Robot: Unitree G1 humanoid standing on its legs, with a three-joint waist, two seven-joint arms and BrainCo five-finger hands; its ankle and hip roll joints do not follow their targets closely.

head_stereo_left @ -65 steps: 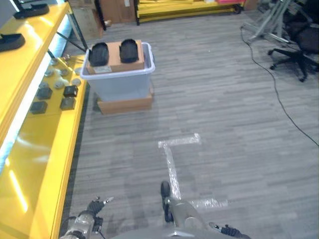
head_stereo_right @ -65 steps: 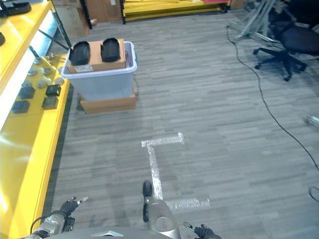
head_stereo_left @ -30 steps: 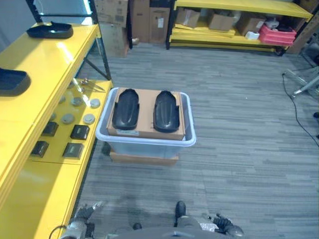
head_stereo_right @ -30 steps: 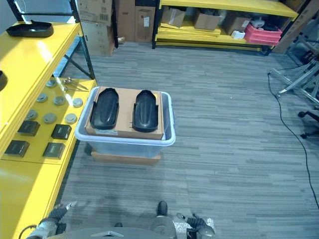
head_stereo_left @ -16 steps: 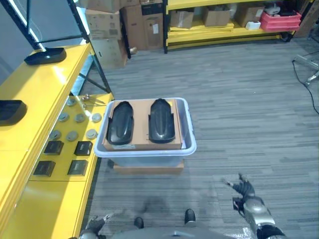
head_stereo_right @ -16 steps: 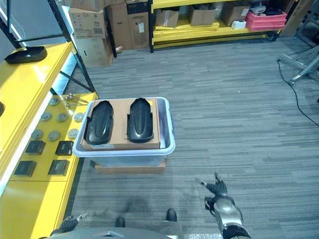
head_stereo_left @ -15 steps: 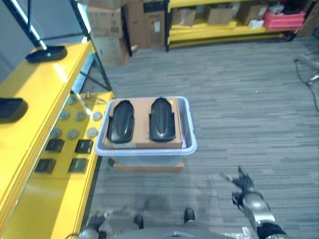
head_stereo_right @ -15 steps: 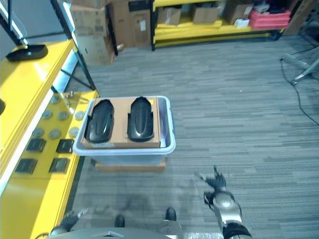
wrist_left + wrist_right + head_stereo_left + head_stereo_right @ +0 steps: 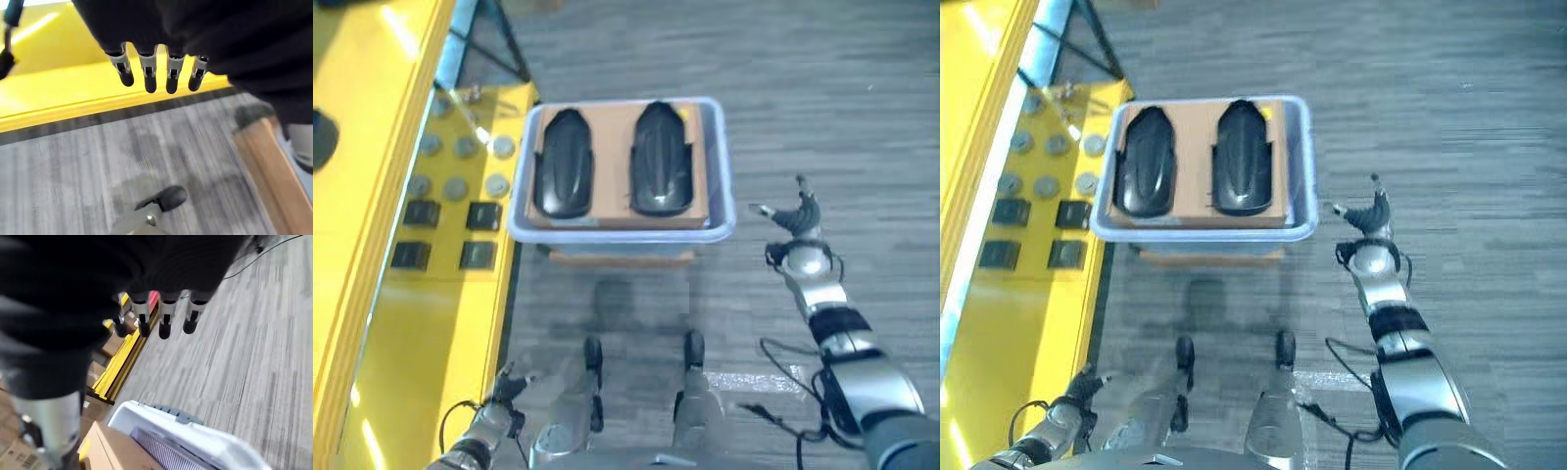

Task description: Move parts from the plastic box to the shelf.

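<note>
Both hands hanging empty, parts sitting in the plastic box.
Head views are showing the yellow shelf [image 9: 372, 323] at left, left hand [image 9: 499, 390] low beside it, fingers relaxed; two black parts [image 9: 565, 176] lying on cardboard [image 9: 1192, 166] in the plastic box [image 9: 720, 211]; right hand [image 9: 1368, 223] splayed just beside it. The right wrist view is catching the box's white rim against grey plank floor [image 9: 862, 117].

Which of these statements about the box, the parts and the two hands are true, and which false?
1. Two black parts lie side by side on cardboard in the plastic box. True.
2. The right hand holds a part. False: it is open beside the box, apart from it.
3. The shelf is to the robot's right. False: it is to its left.
4. The left hand holds nothing. True.
</note>
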